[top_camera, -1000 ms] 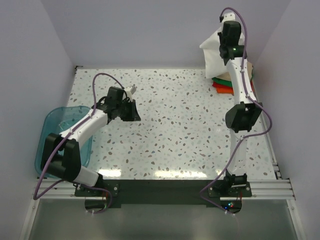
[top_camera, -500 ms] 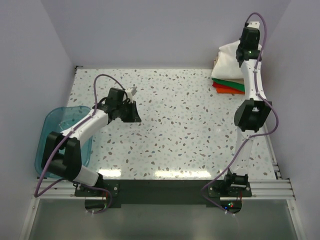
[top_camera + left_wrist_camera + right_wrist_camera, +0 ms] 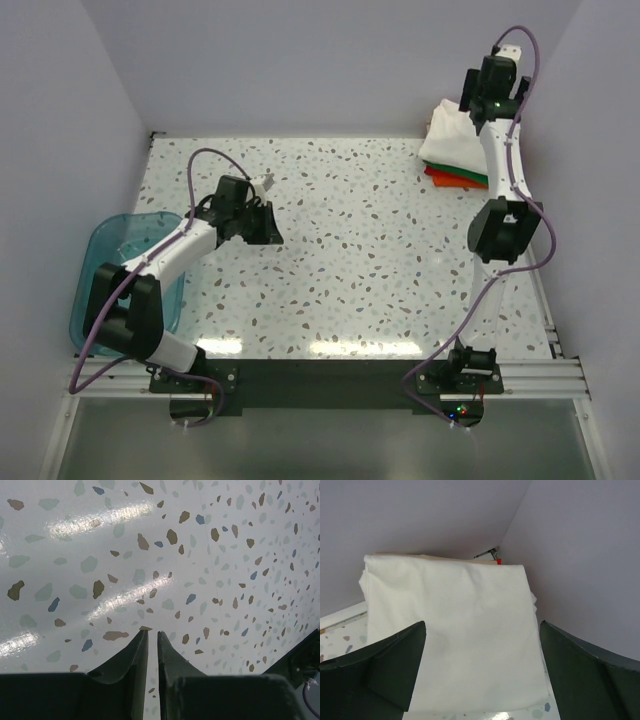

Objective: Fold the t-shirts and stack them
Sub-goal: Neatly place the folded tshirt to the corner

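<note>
White t-shirt (image 3: pixel 455 630) fills right wrist view, orange-red tee (image 3: pixel 455 181) visible only overhead

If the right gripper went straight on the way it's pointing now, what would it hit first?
Most likely the back wall, directly ahead of the right gripper's open jaws; how far off is unclear.

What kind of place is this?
Likely a robotics lab test cell: two robot arms bolted to a rail, a speckled table boxed by plain walls, folded t-shirts stacked in a corner.
</note>
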Available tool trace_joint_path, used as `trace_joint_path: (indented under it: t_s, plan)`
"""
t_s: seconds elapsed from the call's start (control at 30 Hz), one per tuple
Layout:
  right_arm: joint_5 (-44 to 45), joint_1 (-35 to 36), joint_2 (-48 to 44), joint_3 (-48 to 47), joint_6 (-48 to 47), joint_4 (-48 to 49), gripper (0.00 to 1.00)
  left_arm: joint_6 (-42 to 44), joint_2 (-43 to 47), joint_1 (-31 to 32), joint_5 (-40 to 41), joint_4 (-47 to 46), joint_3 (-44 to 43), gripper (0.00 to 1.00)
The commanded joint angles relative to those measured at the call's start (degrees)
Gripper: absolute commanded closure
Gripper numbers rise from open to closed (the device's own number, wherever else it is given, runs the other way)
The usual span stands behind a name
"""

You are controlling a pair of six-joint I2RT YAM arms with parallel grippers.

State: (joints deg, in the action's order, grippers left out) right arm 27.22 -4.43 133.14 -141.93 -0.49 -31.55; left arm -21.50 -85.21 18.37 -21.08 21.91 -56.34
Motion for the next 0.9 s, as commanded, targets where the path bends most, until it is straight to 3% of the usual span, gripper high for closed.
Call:
trace_joint_path:
  t_s: [0.0,0.17,0.23,0.27,0.43,0.6,0.7,0.87]
  plan:
    - [-3.75,0.64,-6.74,1.98,6.63,-1.23,0.01,-0.21,1.80,-0.53,-1.24,-2.49,-0.09,0.82]
    - [-6.65,3.98,-19.65,17.26,13.40,1.48,0.01,-0.83,3.47,-0.53,-0.10,-2.32,-0.18,0.79]
    - [-8.84,7.84,-27.97,32.78,16.55,5.08,0.01,-0.74,4.96,-0.62,1.30,-1.79,-0.18,0.76]
    - [-9.64,9.07,-30.72,32.85,17.36,6.40,0.01,-0.65,5.57,-0.53,1.83,-1.61,-0.18,0.76]
    - [-13.41,17.06,-47.07,58.75,21.05,12.12,0.01,-0.65,10.93,-0.53,5.78,-0.82,2.10,0.73]
    - [-24.11,20.07,-65.41,81.40,25.01,14.49,0.01,-1.09,19.81,-0.53,9.04,-0.55,7.45,0.71]
    - [-27.13,20.07,-72.30,90.30,26.07,13.55,0.02,-1.44,24.99,-0.53,10.79,-1.17,11.14,0.69]
    - [-26.87,19.98,-81.10,95.25,24.75,7.04,0.02,-1.79,31.14,-0.53,12.11,-1.17,13.80,0.69]
